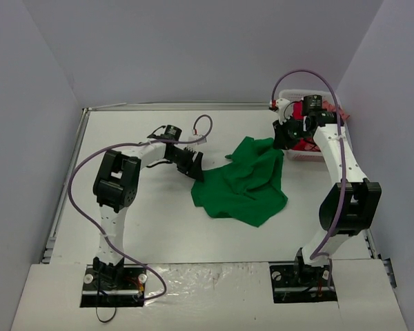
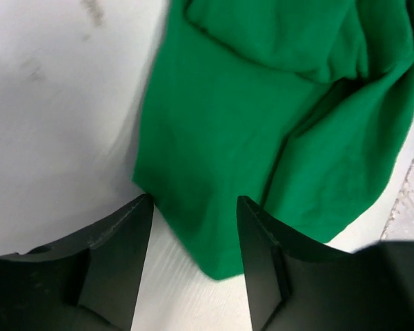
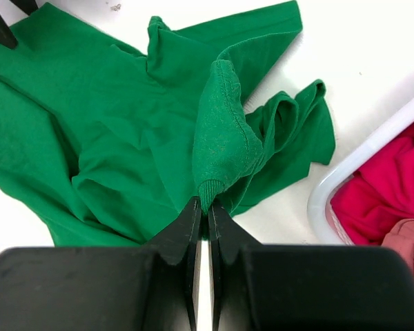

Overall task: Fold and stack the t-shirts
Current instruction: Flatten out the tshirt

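A bright green t-shirt lies crumpled in the middle of the table. My right gripper is shut on its ribbed collar, lifting a ridge of cloth; in the top view that gripper is at the shirt's far right corner. My left gripper is open, low over the table at the shirt's left edge, with a corner of the cloth lying between its fingers. A crimson t-shirt and a salmon pink one lie in the basket.
The white plastic basket stands at the back right, close behind the right arm, with its rim near the green shirt. Grey walls enclose the table on three sides. The left arm's cable loops out to the left.
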Robot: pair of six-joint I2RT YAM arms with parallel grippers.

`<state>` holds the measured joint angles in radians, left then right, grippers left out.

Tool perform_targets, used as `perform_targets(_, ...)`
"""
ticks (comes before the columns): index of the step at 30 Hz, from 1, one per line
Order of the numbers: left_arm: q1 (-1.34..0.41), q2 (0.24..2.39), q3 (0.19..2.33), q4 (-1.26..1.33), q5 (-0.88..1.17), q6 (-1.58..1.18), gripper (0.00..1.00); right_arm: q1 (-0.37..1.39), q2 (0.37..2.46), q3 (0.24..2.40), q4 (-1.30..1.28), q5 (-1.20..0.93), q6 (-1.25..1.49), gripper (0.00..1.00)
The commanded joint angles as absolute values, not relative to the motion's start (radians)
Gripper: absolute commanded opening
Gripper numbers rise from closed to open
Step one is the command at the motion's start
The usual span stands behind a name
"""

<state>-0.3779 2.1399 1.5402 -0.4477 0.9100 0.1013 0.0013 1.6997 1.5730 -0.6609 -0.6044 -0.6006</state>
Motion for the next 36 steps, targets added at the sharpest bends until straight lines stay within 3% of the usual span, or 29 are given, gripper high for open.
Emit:
perform_targets(1,-0.426,2.164,1.588,-0.486,0.973,0.121,0.50,0.005,1.689,1.557,-0.669,-0.644,-0.612,0.00)
perform_targets(5,-0.472,2.206,1.629,-0.578,0.950,0.167,0.34,-0.024,1.690,1.536,-0.663,-0.649,-0.620,0.00)
perform_targets(6,-0.477,2.212,1.634,-0.587,0.937,0.172,0.15,-0.026,1.690,1.532,-0.663,-0.650,-0.621,0.00)
perform_targets(7,-0.483,2.217,1.640,-0.597,0.921,0.181,0.04,-0.028,1.692,1.529,-0.661,-0.650,-0.621,0.00)
perform_targets(12,-0.434,2.172,1.686,-0.675,0.757,0.198,0.02,-0.052,1.724,1.571,-0.660,-0.638,-0.611,0.00)
perform_targets(20,-0.068,1.913,1.876,-0.753,0.618,0.136,0.02,-0.106,1.755,1.762,-0.663,-0.650,-0.546,0.00)
perform_targets(24,0.001,1.801,1.945,-0.865,0.589,0.222,0.02,-0.126,1.686,1.743,-0.663,-0.669,-0.532,0.00)
perform_targets(27,0.029,1.700,1.890,-0.917,0.574,0.291,0.02,-0.127,1.619,1.659,-0.664,-0.673,-0.538,0.00)
perform_targets(36,0.011,1.404,1.422,-0.983,0.698,0.508,0.02,-0.126,1.427,1.330,-0.762,-0.686,-0.701,0.00)
